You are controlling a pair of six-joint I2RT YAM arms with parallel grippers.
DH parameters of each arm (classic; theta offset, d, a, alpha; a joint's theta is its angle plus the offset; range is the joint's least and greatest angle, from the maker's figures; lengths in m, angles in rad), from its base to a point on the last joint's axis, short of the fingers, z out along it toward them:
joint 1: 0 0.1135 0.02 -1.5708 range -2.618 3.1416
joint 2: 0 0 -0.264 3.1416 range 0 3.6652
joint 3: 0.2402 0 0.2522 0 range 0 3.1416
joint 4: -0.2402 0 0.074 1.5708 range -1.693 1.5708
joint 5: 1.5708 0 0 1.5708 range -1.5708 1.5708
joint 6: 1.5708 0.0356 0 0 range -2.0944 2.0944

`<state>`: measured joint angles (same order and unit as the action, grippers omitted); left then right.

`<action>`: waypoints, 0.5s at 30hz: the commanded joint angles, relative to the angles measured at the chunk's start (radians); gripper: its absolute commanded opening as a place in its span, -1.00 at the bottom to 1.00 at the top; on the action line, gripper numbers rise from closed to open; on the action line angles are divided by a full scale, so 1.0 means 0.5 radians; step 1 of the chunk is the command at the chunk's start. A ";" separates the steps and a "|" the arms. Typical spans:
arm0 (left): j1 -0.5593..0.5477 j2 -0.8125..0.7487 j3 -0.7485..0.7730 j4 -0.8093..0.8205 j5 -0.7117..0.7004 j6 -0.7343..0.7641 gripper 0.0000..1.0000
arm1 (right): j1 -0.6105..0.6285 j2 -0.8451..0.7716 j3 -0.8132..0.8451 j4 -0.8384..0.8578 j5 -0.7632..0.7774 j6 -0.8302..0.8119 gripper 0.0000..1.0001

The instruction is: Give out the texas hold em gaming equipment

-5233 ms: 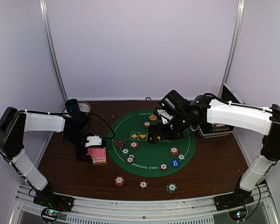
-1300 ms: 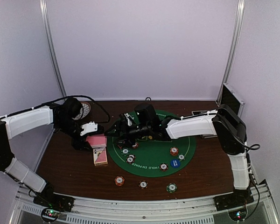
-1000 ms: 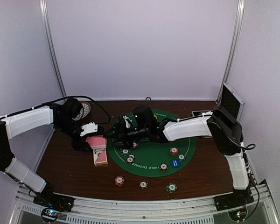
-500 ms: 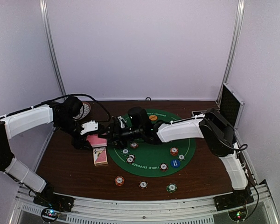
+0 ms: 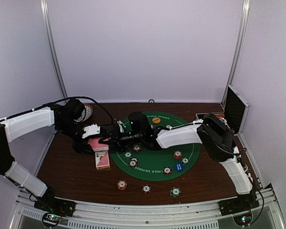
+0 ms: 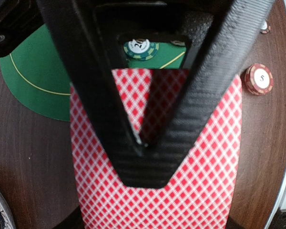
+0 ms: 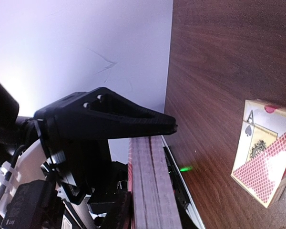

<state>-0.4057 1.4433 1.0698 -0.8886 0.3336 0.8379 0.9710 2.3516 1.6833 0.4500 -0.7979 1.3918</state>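
The left hand is clenching a deck of pink-red-backed cards. It is holding the deck off the desk, over the desk's left half and just outside the left rim of the round green mat. The right hand is spanning the mat from the right side, with its fingertips sitting at the deck's edge. I cannot tell whether it is released or pinching a card. A card box is lying flat on the desk, just on the near-edge side of the deck. Striped chips are sitting on the mat with a blue disc among them. Three loose chips are lying along the desk's near edge.
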 commanded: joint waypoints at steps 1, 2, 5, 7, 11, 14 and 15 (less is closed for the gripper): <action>-0.008 -0.039 0.072 0.032 0.050 -0.019 -0.61 | 0.015 0.011 0.058 0.054 -0.022 0.018 -0.58; -0.008 -0.040 0.080 0.010 0.056 -0.013 -0.19 | 0.015 0.006 0.052 0.046 -0.021 0.014 -0.62; -0.011 -0.040 0.094 -0.042 0.031 -0.003 0.95 | 0.012 -0.007 0.029 0.046 -0.022 0.016 -0.66; -0.011 -0.044 0.115 -0.101 0.022 0.033 0.95 | 0.012 -0.012 0.019 0.055 -0.026 0.015 -0.67; -0.015 -0.050 0.173 -0.228 0.083 0.091 0.95 | 0.012 -0.019 0.016 0.075 -0.030 0.024 -0.69; -0.069 -0.036 0.191 -0.275 0.125 0.081 0.95 | 0.015 -0.006 0.033 0.171 -0.041 0.085 -0.69; -0.099 -0.034 0.187 -0.274 0.110 0.086 0.95 | 0.018 -0.001 0.042 0.209 -0.050 0.106 -0.69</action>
<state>-0.4145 1.4399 1.1366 -0.9779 0.3531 0.8589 0.9710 2.3528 1.6905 0.4488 -0.8078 1.4128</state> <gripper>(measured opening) 0.975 0.184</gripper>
